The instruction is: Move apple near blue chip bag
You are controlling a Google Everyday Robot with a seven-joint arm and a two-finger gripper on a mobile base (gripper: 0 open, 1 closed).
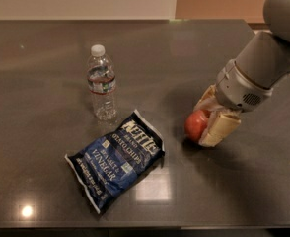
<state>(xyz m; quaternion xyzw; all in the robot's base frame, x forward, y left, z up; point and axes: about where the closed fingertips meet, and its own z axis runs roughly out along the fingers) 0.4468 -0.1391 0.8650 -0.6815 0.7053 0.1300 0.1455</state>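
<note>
The red apple [195, 125] is held between the cream-coloured fingers [219, 127] of my gripper [207, 118] just above or on the dark table, right of centre. The gripper is shut on the apple, and the grey arm reaches in from the upper right. The blue chip bag [116, 160] lies flat on the table at lower centre-left, its near corner a short gap to the left of the apple.
A clear plastic water bottle [102, 83] stands upright behind the bag. The dark grey table [46, 58] spans the view, with its front edge along the bottom and its right edge near the arm.
</note>
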